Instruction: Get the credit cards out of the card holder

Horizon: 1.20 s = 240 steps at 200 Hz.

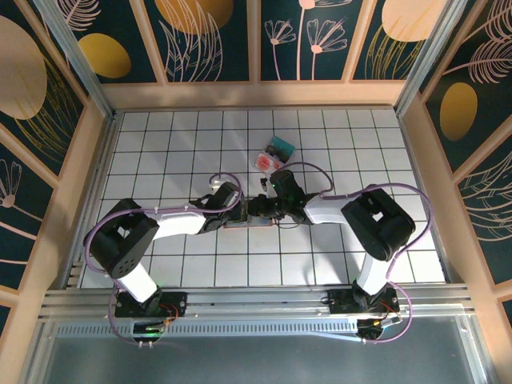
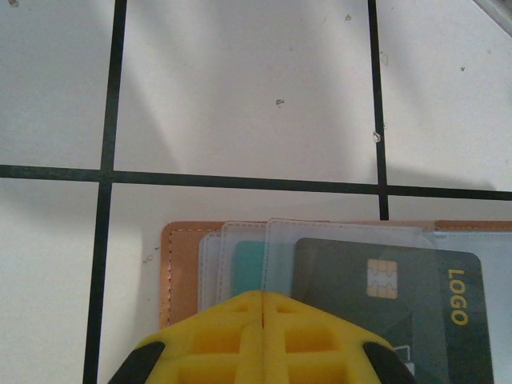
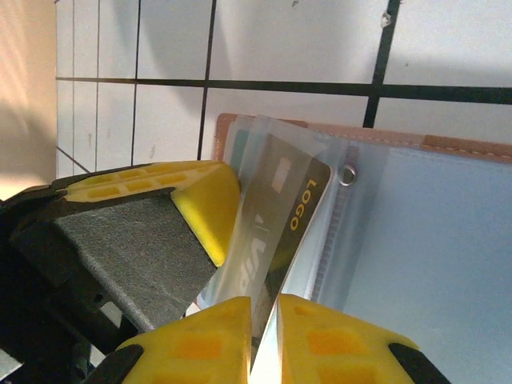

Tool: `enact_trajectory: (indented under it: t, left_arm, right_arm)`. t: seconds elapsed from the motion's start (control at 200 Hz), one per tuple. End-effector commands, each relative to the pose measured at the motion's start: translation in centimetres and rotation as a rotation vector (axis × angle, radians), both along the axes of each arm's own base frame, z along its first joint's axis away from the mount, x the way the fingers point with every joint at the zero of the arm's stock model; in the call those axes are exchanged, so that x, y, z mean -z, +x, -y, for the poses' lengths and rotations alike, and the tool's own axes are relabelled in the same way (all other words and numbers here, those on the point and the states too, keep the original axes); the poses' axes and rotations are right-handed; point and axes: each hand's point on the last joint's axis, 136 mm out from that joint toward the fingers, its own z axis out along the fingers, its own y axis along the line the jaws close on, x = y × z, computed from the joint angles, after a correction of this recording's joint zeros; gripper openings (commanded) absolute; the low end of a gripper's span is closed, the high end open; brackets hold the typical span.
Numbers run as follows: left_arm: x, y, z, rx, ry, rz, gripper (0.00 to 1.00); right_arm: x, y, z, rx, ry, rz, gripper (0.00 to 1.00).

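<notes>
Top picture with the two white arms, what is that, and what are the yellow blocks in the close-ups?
Those are two robot arms, left arm and right arm, bolted at the near edge of a tiled table, seen by a fixed camera above. The close-ups come from a camera on each wrist; the yellow blocks are the fingers of each arm's tool. A tan card holder lies open on the table. The left tool is shut at its edge; whether it pinches it, I cannot tell. The right tool is slightly open around a dark card marked LOGO, tilted up from the holder. Farther back lie small red and teal items.
</notes>
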Motion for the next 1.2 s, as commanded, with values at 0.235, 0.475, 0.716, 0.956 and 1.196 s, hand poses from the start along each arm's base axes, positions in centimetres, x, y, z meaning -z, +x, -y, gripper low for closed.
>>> enact_trajectory:
  t: [0.235, 0.475, 0.716, 0.956, 1.196]
  left_arm:
    - [2.7, -2.2, -0.6, 0.023, 0.026, -0.098, 0.0]
    - [2.9, -2.3, -1.1, 0.004, 0.036, -0.099, 0.0]
    - [2.9, -2.2, -1.3, 0.003, 0.051, -0.098, 0.0]
    - [2.6, -2.1, -1.2, 0.037, 0.076, -0.087, 0.0]
    - [2.6, -2.0, -0.8, 0.063, 0.076, -0.088, 0.0]
  right_arm:
    - [-0.9, 0.5, -1.2, -0.009, 0.108, -0.003, 0.17]
    - [-1.1, 0.8, -0.4, 0.019, 0.13, -0.015, 0.02]
    - [-0.8, 0.6, 1.4, 0.058, 0.065, -0.04, 0.0]
    - [-1.5, 0.5, 1.8, 0.071, 0.044, -0.037, 0.01]
    - [-2.9, 0.7, 0.2, 0.044, 0.147, -0.037, 0.18]
